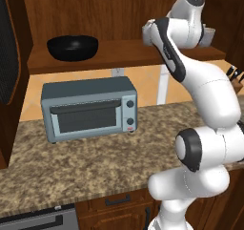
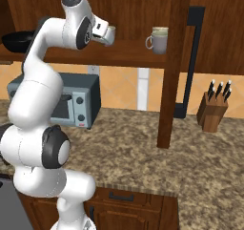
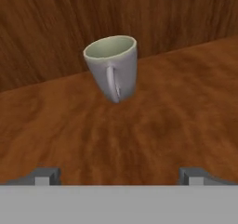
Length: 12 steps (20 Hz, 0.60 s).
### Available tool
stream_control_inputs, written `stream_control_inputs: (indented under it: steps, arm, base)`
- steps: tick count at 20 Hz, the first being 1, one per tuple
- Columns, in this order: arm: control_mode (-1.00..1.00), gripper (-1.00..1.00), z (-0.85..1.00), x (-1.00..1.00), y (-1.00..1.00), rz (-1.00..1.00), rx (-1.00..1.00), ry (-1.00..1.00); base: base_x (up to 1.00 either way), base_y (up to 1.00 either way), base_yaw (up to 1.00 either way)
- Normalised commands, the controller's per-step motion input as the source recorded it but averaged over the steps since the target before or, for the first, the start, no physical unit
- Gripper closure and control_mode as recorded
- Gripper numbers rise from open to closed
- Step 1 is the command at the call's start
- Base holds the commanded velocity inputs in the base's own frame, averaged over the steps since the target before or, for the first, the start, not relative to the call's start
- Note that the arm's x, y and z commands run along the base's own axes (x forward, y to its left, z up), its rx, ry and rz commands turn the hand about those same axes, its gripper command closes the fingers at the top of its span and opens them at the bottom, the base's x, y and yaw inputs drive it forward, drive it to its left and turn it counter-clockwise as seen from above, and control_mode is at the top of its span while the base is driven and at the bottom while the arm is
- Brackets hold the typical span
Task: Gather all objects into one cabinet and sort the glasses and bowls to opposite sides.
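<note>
Gripper [image 3: 119, 175] wide open, holding nothing, aimed at cup [image 3: 114, 66] standing on shelf [image 3: 176, 116]. Bowl [image 1: 72, 47] way off at shelf's left end.

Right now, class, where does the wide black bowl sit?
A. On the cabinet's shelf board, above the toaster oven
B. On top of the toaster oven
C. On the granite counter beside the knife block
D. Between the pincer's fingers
A: in the left base view the black bowl rests on the wooden shelf board, with the blue-grey toaster oven standing on the counter below it.
</note>
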Motion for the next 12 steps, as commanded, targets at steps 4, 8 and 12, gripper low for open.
stream_control_inputs:
  steps: [4,8,12]
  arm:
    - [-1.0,-1.0,-0.09,0.35,0.02,0.0,0.0,0.0]
    - [-1.0,-1.0,-0.12,0.37,0.06,0.0,0.0,0.0]
    - [-1.0,-1.0,-0.04,0.4,0.03,0.0,0.0,0.0]
  base:
    - [0.0,0.0,0.0]
    - [0.0,0.0,0.0]
    - [0.0,0.0,0.0]
